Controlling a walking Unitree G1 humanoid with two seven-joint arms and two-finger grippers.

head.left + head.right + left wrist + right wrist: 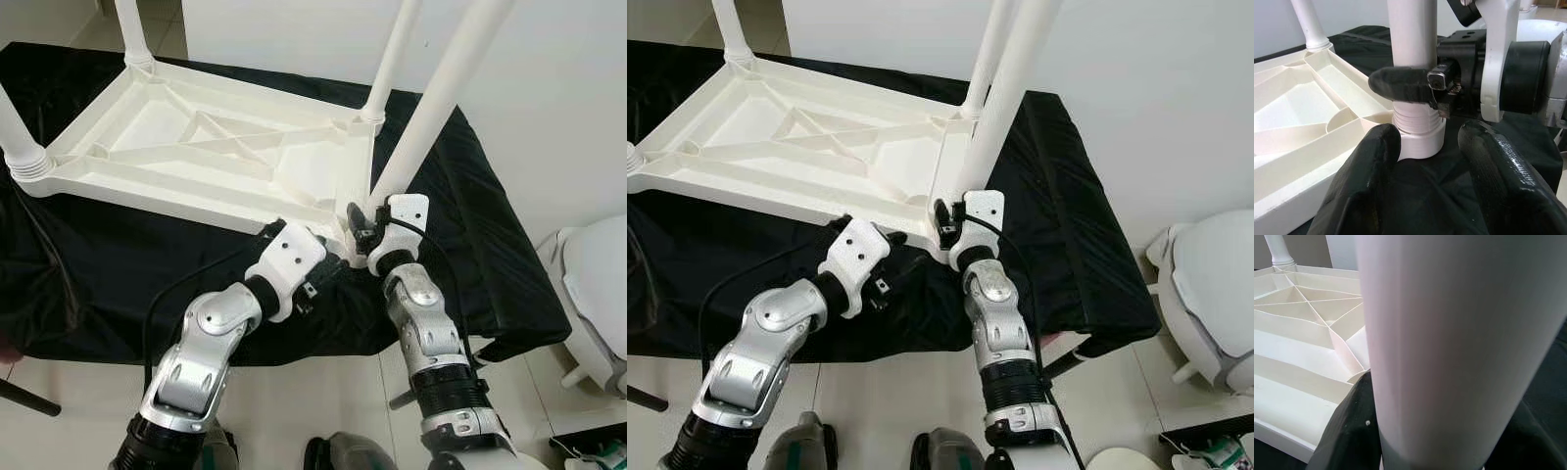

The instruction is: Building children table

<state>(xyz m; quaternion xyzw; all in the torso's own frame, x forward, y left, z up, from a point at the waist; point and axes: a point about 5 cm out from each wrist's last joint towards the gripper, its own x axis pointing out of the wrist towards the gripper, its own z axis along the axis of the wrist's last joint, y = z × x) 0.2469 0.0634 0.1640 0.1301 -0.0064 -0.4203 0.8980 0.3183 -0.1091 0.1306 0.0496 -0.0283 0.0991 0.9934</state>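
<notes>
The right gripper [361, 227] pinched the near leg [446, 93] just above its threaded socket, at the upturned tabletop's [186, 147] four-o'clock corner. The left gripper [1430, 161] hung spread beside it. The light, stiff, smooth plastic probably wants a low grip.

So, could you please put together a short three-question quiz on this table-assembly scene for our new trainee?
1. True or false: the white plastic children's tabletop lies upside down on the black cloth.
2. Which gripper is closed around the near-corner white plastic leg? A) left gripper B) right gripper C) both
3. Fill in: the left gripper's fingers sit open on either side of the leg's ribbed ___, not touching it.

Key: 1 true; 2 B; 3 base.
</notes>
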